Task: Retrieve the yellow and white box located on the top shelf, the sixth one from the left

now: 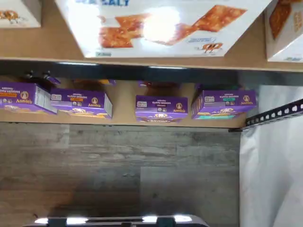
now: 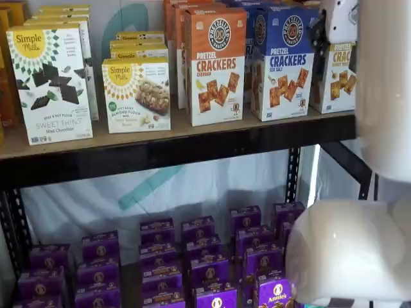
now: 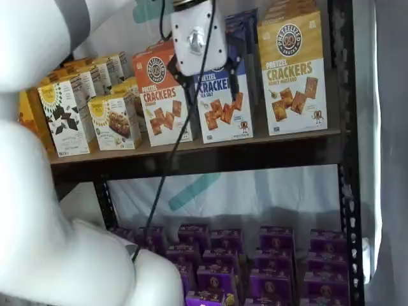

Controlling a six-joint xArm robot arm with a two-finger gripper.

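The yellow and white box (image 3: 293, 70) stands upright at the right end of the top shelf (image 3: 210, 156). In a shelf view it (image 2: 337, 80) is partly hidden behind the gripper's white body (image 2: 338, 19). My gripper (image 3: 204, 80) hangs in front of the blue-topped cracker box (image 3: 223, 105), one place left of the yellow and white box. Its black fingers (image 3: 233, 76) stand apart with a plain gap and hold nothing. The wrist view shows the blue-topped box's white face with crackers (image 1: 165, 26) close up.
An orange-topped cracker box (image 2: 215, 67) and Simple Mills boxes (image 2: 50, 83) stand further left on the top shelf. Small purple boxes (image 3: 226, 255) fill the lower level. A black upright (image 3: 341, 127) stands right of the yellow and white box. My white arm (image 2: 350, 250) fills one corner.
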